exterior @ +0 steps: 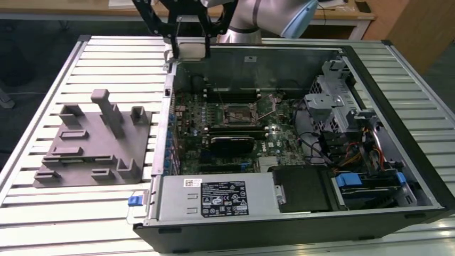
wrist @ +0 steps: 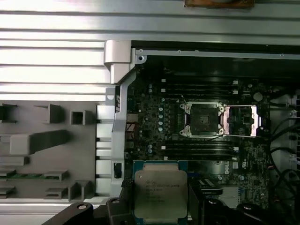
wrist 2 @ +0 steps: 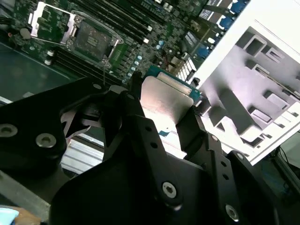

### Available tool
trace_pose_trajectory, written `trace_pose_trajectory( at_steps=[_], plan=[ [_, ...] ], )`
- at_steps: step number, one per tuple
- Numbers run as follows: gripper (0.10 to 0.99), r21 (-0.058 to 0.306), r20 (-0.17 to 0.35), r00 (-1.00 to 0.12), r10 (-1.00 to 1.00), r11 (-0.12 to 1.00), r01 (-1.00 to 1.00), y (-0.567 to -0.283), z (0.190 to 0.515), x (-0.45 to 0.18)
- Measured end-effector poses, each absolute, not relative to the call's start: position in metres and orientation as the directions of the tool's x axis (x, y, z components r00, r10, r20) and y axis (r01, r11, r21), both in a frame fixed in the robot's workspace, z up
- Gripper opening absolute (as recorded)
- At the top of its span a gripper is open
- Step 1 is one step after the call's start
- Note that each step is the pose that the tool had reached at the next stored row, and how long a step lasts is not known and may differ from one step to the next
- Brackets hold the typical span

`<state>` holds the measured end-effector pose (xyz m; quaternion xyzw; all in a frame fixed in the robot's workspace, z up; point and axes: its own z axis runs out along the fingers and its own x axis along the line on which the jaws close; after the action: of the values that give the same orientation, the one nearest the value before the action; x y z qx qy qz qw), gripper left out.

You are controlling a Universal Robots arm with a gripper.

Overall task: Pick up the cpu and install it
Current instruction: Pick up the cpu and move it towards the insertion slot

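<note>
Silvery-topped cpu is sitting pinched between the black fingers of the gripper, its flat top facing the first wrist camera. The arm is hanging the gripper downward over a corner of the open computer case, the chip well apart from the open socket on the motherboard.

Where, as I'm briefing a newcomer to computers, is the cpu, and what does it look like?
Find the open computer case; over its far corner, at the exterior view's left, hangs the black claw. It grips the cpu, a small flat square with a silvery top, unlike the dark, metal-framed socket on the board.
</note>
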<state>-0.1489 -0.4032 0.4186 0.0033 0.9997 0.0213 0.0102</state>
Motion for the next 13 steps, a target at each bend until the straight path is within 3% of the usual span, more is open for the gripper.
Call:
trace_pose_trajectory(
  at_steps=[13],
  plan=[
    [0.545,0.043,-0.020,-1.000,0.007,0.999,0.006,-0.402,0.419,-0.109]
  ],
)
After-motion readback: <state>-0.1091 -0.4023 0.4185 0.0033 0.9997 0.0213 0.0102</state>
